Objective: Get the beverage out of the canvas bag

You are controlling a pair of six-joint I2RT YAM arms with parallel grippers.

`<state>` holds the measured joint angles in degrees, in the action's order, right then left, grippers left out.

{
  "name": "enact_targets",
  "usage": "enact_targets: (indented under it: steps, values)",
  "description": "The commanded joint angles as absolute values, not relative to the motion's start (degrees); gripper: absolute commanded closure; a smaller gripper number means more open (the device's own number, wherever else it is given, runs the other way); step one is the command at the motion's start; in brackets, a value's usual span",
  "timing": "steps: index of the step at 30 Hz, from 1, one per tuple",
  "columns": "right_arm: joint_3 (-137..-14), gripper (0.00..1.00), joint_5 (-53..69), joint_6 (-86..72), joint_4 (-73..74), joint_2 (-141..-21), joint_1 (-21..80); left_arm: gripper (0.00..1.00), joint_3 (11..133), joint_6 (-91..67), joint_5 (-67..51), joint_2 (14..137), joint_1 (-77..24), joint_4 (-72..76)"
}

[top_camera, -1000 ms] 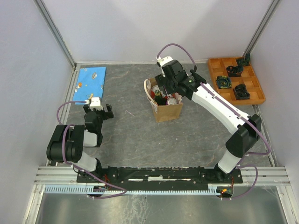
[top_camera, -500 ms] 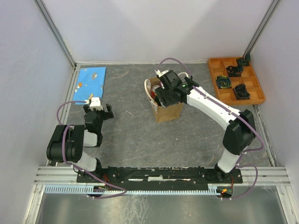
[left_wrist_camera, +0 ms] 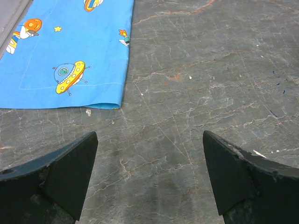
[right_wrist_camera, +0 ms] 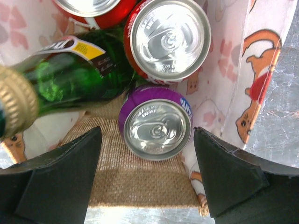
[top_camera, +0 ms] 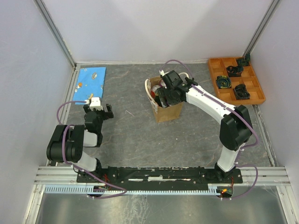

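The tan canvas bag [top_camera: 167, 111] stands at mid table, its pale printed lining [right_wrist_camera: 243, 70] showing in the right wrist view. Inside stand a purple can [right_wrist_camera: 156, 123], a red can [right_wrist_camera: 167, 38], a second red can [right_wrist_camera: 91, 9] and a leaning green glass bottle [right_wrist_camera: 60, 81]. My right gripper [right_wrist_camera: 147, 175] is open, pointing down into the bag's mouth [top_camera: 163, 93], its jaws wide apart on either side of the purple can and above it. My left gripper [left_wrist_camera: 149, 179] is open and empty over bare table at the left [top_camera: 96, 113].
A blue printed cloth [top_camera: 91, 83] lies at the back left, also in the left wrist view [left_wrist_camera: 65, 51]. An orange compartment tray [top_camera: 236, 80] with dark parts sits at the back right. Grey walls and metal posts bound the table.
My right arm has swung in and lowered, bringing the gripper from above the bag to its open mouth. The left arm has not moved.
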<state>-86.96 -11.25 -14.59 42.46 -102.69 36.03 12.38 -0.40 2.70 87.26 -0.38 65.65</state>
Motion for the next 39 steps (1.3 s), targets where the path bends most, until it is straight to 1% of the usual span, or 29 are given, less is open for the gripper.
enact_targets:
  steps: [1,9,18,21,24,26,27,28,30,31,39]
  values:
    - [-85.7,0.12,-8.2,-15.8,41.5,-104.6,33.7,0.01,13.6,-0.9,2.9,87.1,-0.4,67.3]
    - [-87.1,0.13,-6.8,-14.8,41.7,-107.8,32.6,0.01,13.6,-0.8,2.8,87.2,-0.4,67.3]
    - [-85.6,0.17,-6.2,-15.2,43.6,-110.1,32.7,0.01,13.6,-0.9,2.8,87.1,-0.4,67.2]
    - [-84.9,0.2,-6.1,-15.6,44.2,-110.4,32.7,0.01,13.6,-0.9,2.9,87.1,-0.4,67.3]
    - [-84.4,0.29,-6.1,-15.7,45.1,-110.6,32.7,0.01,13.6,-0.8,2.8,87.1,-0.4,67.3]
    - [-84.3,0.39,-6.1,-15.6,45.5,-110.5,32.7,0.01,13.6,-0.9,2.8,87.1,-0.4,67.3]
    - [-84.3,0.48,-6.2,-15.4,45.6,-110.4,32.7,0.01,13.6,-0.9,2.9,87.1,-0.5,67.3]
    - [-84.5,0.59,-6.4,-15.3,45.9,-110.3,32.7,0.01,13.6,-0.9,2.9,87.2,-0.4,67.3]
    - [-85.3,0.91,-7.2,-15.1,46.2,-110.2,32.7,0.01,13.6,-0.8,2.8,87.2,-0.4,67.3]
    - [-85.8,0.99,-7.5,-15.0,46.5,-110.2,32.7,0.01,13.6,-0.9,2.8,87.2,-0.4,67.3]
    - [-93.3,1.0,-11.3,-13.3,44.8,-107.5,32.8,0.01,13.6,-0.8,2.8,87.1,-0.4,67.2]
